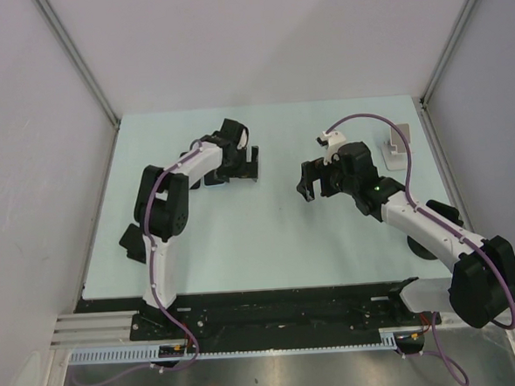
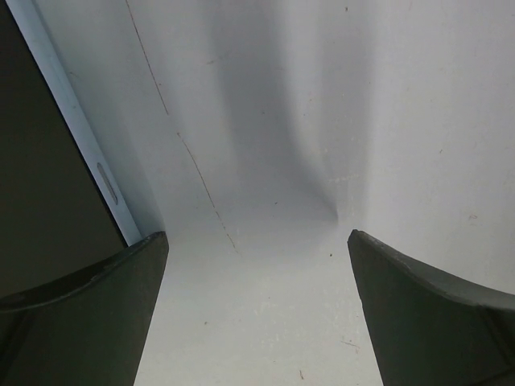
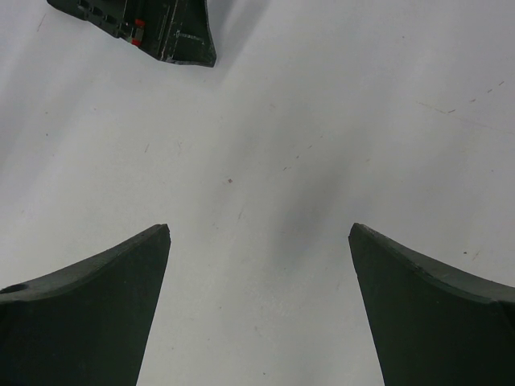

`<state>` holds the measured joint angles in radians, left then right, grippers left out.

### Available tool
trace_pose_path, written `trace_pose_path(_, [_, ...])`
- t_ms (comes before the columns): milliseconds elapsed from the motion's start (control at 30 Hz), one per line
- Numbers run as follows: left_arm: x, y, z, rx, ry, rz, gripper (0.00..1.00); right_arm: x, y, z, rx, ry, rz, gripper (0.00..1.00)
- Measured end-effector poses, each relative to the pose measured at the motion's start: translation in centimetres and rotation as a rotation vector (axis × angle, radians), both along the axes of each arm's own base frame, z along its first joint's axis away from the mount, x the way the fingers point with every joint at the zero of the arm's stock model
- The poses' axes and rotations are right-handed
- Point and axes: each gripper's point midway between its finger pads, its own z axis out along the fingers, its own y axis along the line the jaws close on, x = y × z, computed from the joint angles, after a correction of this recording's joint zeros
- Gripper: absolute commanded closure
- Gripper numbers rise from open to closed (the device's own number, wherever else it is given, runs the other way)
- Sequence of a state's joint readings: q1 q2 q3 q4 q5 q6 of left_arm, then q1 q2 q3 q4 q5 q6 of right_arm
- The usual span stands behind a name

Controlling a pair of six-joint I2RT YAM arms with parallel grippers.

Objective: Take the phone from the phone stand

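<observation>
**Item: phone-and-stand removal, late stage, both claws unloaded**

- Phone stand [image 1: 395, 145]: pale, upright, at the far right of the table [image 1: 269, 245]. Its cradle looks bare from above, though it is small in that view.
- Phone [image 2: 48, 161]: a dark slab with a pale blue edge and a side button. It appears to lie flat on the table at the left margin of the left wrist view, well apart from the stand. It cannot be made out for certain in the overhead view, where the left arm covers that spot.
- Left gripper [image 2: 257, 233]: jaws spread to their widest, with only bare tabletop between them and nothing held. The phone lies just beside the left finger and outside the gap.
- Right gripper [image 3: 257, 229]: jaws likewise fully spread and holding nothing, hanging over bare table at mid-field, between the left gripper and the stand.
- Dark housing with a red mark [image 3: 161, 32]: at the top of the right wrist view, probably part of the other arm.

Step in hand, as judged: the removal looks done, with the phone set down and let go

Next move calls for: lifting the left claw straight clear without nudging the phone's edge, then drawing both arms back
</observation>
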<state>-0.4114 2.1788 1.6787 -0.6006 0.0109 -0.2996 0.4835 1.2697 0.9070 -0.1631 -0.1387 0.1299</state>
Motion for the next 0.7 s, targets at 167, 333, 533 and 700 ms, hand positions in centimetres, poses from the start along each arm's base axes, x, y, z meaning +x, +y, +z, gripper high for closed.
trace_pose_path(167, [0.11,0.20,-0.03,0.004,-0.004,0.011,0.01,0.00,-0.01,0.00,0.000,0.000,0.000,0.01])
trace_pose_path(333, [0.06,0.42,0.02,0.003,-0.008,0.024,0.00,0.00,0.00,0.00,0.000,0.000,0.000,0.01])
trace_pose_path(533, [-0.03,0.89,-0.03,0.014,-0.008,0.035,0.00,-0.03,0.04,0.01,0.000,0.000,0.001,0.01])
trace_pose_path(700, [-0.03,0.95,0.25,0.009,-0.010,0.042,0.00,-0.14,0.12,0.22,0.003,-0.005,0.004,0.01])
